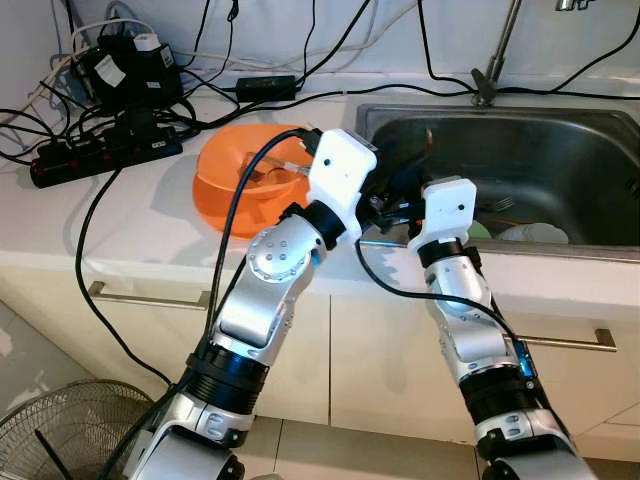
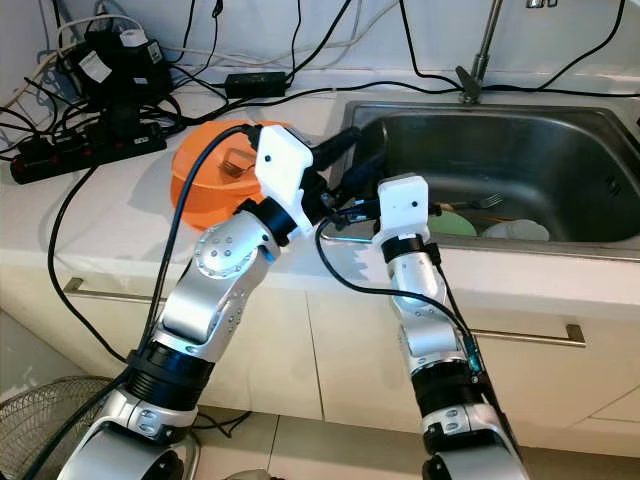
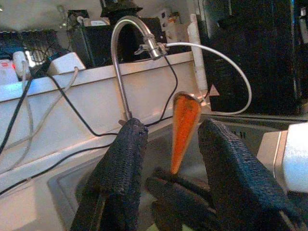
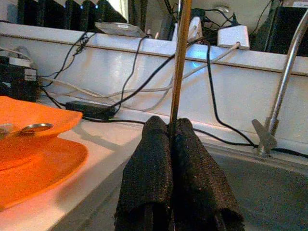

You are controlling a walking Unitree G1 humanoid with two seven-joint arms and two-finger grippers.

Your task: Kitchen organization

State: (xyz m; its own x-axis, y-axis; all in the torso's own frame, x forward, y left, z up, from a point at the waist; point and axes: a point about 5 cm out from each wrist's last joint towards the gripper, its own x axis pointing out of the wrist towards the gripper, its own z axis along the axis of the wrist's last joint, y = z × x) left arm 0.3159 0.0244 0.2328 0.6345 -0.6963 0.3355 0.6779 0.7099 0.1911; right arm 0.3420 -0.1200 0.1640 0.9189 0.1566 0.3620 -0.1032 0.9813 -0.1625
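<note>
A slim orange-brown utensil handle (image 3: 185, 125) stands upright over the sink's front left corner, and my right gripper (image 4: 168, 126) is shut on its lower part. My left gripper (image 3: 168, 132) is open, one finger on each side of the handle's tapered top, apart from it. Both grippers meet at the sink's near edge (image 1: 400, 190). An orange bowl (image 1: 250, 175) holding a metal spoon (image 4: 29, 128) rests on an orange plate (image 4: 43, 166) on the counter, left of the sink.
The steel sink (image 1: 570, 150) holds a green plate (image 2: 455, 223), a white bowl (image 1: 535, 234) and a fork (image 1: 505, 205). The tap (image 1: 495, 60) rises behind it. A power strip (image 1: 100, 160) and tangled cables lie at the counter's back left. A fan (image 1: 60, 430) stands on the floor.
</note>
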